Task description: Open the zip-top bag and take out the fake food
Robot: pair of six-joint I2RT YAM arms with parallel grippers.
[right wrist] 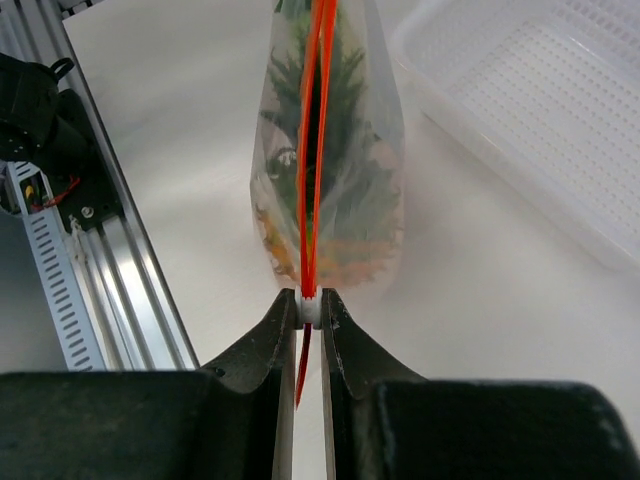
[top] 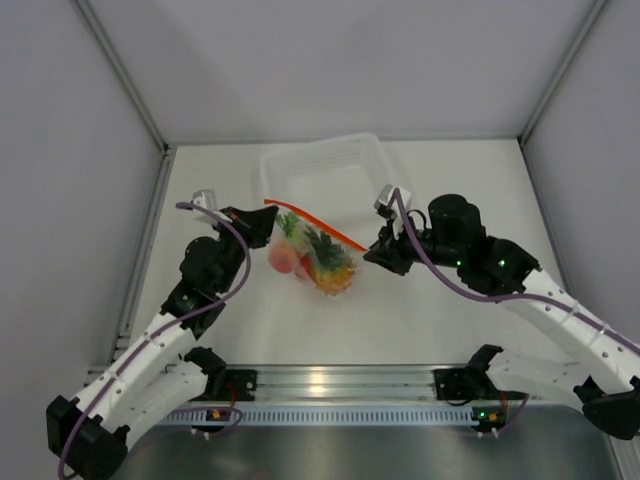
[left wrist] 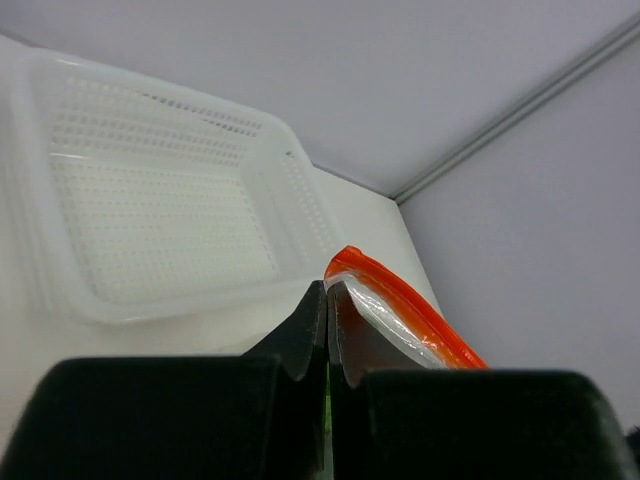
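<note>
Two pincers clamp one zip-top bag (top: 318, 258) by its ends: left pincer (left wrist: 327, 292) shut tight on one, right pincer (right wrist: 310, 300) on the other. One pineapple (top: 338, 276) and one peach-coloured fruit (top: 282, 258) hang between them, with one perforated tray (top: 312, 152) beyond.

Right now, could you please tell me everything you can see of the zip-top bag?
The bag is a soft clear plastic pouch with a red-orange zip strip on top, stretched taut between both grippers. The left gripper pinches one end, the right gripper the other. From the right wrist, the strip looks slightly parted. Toy food, including a pineapple, sags inside. The pale tray lies just behind it.
</note>
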